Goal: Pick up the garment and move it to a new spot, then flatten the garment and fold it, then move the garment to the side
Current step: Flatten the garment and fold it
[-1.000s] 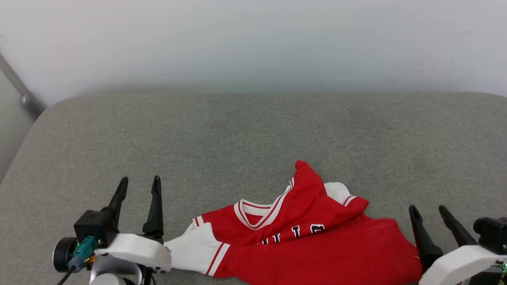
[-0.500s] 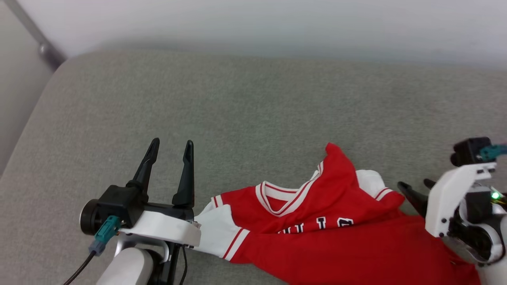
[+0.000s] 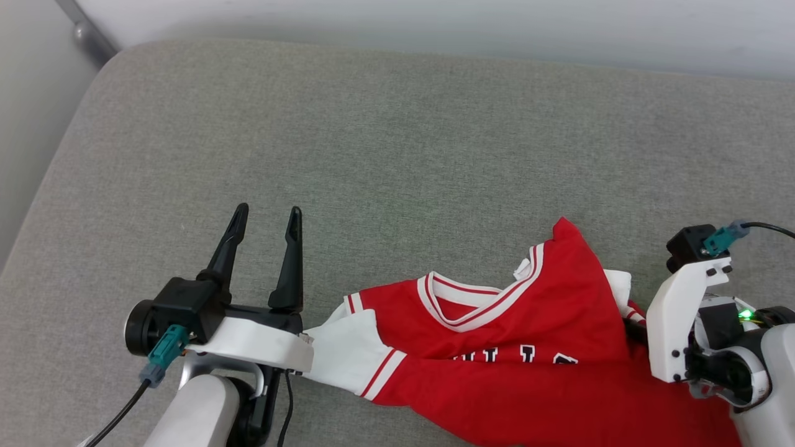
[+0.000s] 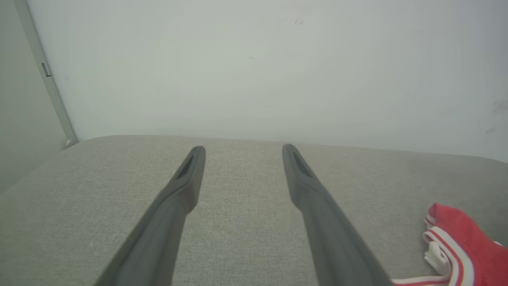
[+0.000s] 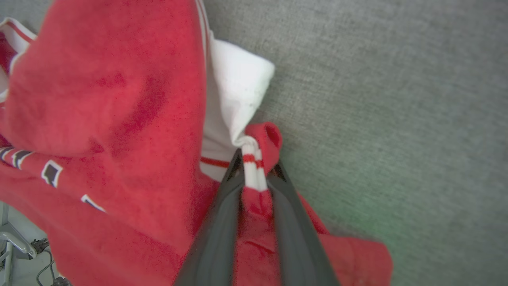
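The garment (image 3: 509, 347), a red jersey with white sleeves and a striped collar, lies crumpled on the grey cushion near its front edge. My right gripper (image 5: 257, 161) points down at its right side. Its two dark fingers pinch the striped trim of the white sleeve (image 5: 234, 91) and a red fold. In the head view the right gripper (image 3: 630, 323) is mostly hidden behind its white wrist. My left gripper (image 3: 268, 210) stands open just left of the other white sleeve (image 3: 345, 357), with nothing between its fingers (image 4: 186, 186). A corner of the garment (image 4: 460, 242) shows at the left wrist view's lower right.
The grey cushion (image 3: 397, 155) stretches wide behind and to the left of the jersey. A pale wall runs along its far side. A metal pole (image 3: 87, 31) stands at the far left corner. Floor and cables (image 5: 24, 254) show beyond the cushion's front edge.
The head camera has tilted down and turned. My right gripper swung from the front right over the garment's right sleeve and closed on it. The left gripper stays open.
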Robot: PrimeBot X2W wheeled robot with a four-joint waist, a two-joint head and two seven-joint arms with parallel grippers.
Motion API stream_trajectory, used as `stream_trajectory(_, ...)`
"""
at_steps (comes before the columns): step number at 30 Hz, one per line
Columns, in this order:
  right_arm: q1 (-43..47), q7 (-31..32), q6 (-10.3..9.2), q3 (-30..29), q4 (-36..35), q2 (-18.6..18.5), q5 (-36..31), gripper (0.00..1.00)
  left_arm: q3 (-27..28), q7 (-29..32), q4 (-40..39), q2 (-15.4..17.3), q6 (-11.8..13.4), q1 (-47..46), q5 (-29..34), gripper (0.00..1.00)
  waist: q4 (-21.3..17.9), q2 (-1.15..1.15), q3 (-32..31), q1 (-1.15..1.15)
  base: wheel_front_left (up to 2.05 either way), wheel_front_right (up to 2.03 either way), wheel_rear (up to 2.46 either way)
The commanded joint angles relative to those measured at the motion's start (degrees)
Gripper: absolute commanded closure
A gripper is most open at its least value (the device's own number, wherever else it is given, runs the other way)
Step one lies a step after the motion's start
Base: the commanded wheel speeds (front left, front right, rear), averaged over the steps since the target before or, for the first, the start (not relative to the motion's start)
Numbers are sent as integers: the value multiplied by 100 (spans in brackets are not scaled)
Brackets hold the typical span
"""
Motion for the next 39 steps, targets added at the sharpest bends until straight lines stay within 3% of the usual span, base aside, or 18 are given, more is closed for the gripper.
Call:
stream_trajectory(1,217,-58,-4,60,76,46,-90,100,44,-23,31,-13,-31,68,41,0,-84,0,-57,0,0,0,0)
stream_trajectory(6,174,-535,-5,-387,-556,-112,-295,100,124,-19,71,-7,-64,168,103,0,-272,0,-204,0,0,0,0)
stream_trajectory(11,905,-847,-4,-1715,-1350,187,-730,100,178,-19,93,31,-44,346,115,0,-580,0,-382,0,0,0,0)
stream_trajectory(16,1544,-1094,-4,-2676,-1269,672,-875,100,161,-13,151,49,-76,384,76,0,-696,0,-398,0,0,0,0)
stream_trajectory(20,1925,-1586,-3,-3131,-713,1130,-917,99,157,10,212,61,-58,414,38,0,-773,0,-391,0,0,0,0)
stream_trajectory(21,1948,-1752,-3,-3131,-567,1183,-937,59,162,23,230,69,-52,417,34,0,-790,0,-385,0,0,0,0)
stream_trajectory(22,1955,-1921,-3,-3090,-442,1253,-909,0,173,31,244,79,-43,425,19,0,-810,0,-381,0,0,0,0)
stream_trajectory(30,1758,-3860,-3,-3026,-544,1287,-1159,0,241,43,351,130,22,566,-78,0,-889,0,-519,0,0,0,0)
stream_trajectory(35,1770,-4618,-2,-2916,-895,1280,-1505,0,249,71,401,143,62,702,-133,0,-876,0,-725,0,0,0,0)
stream_trajectory(39,1861,-4926,-3,-2469,-1214,1278,-1640,0,223,132,448,165,85,831,-166,0,-868,0,-933,0,0,0,0)
